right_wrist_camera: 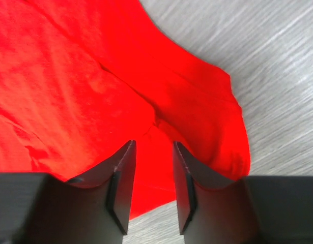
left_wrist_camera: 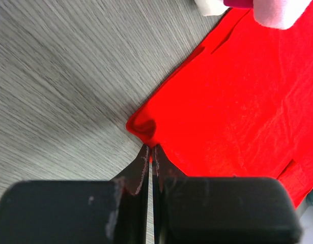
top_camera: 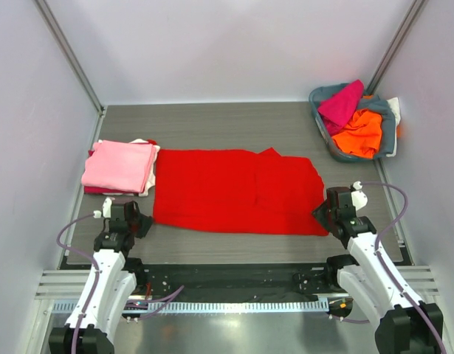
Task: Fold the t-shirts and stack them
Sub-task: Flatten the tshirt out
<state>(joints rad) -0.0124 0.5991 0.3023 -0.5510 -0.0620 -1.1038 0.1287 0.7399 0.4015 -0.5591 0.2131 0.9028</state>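
Red t-shirt (right_wrist_camera: 95, 76) lies beneath parted right jaws.

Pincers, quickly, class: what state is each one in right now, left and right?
Left pincer: closed, tips at the red t-shirt's corner; a grip cannot be told.
Right pincer: open over the red t-shirt, holding nothing.

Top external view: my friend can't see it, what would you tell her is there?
A bright red t-shirt lies flat on the grey table, the left end effector and right end effector at its near corners. A folded pink t-shirt tops a stack at the left; a basket holding a magenta shirt and an orange shirt sits far right.
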